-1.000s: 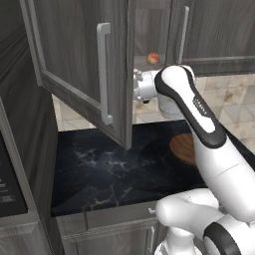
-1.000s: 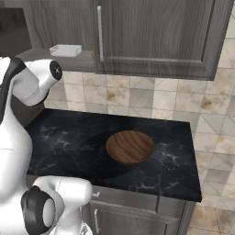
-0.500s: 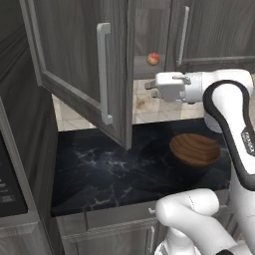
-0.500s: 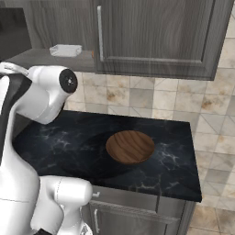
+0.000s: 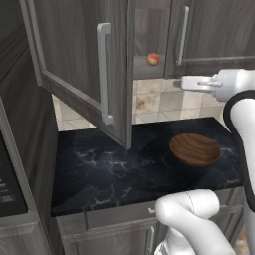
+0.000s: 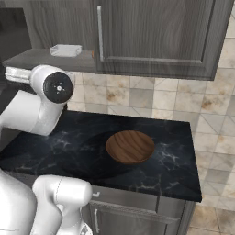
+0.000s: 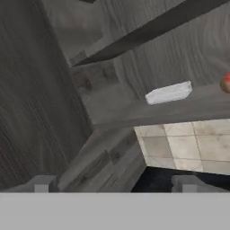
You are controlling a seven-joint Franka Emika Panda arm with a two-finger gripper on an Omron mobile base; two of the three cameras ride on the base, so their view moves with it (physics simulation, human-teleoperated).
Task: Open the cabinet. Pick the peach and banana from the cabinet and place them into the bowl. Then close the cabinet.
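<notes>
Cabinet [image 5: 84, 64] door on the left hangs wide open now, so the first job looks done and the fruit comes next. Inside, the peach [image 5: 153, 59] sits on the shelf, just beside the edge of the shut door. A small white block [image 7: 169, 92] also lies on the shelf in the hand view, and the peach [image 7: 226, 83] peeks in at that view's right edge. No banana can be picked out. The bowl [image 5: 194, 148] waits on the dark counter [image 5: 99, 169], well below the peach, with nothing in it. The gripper [image 5: 185, 82] points at the cabinet from the right, fingers spread wide and holding nothing. A second ago the hand was close by the door's edge; now it has pulled back to the right and let the door go. The bowl has not moved on the counter.
</notes>
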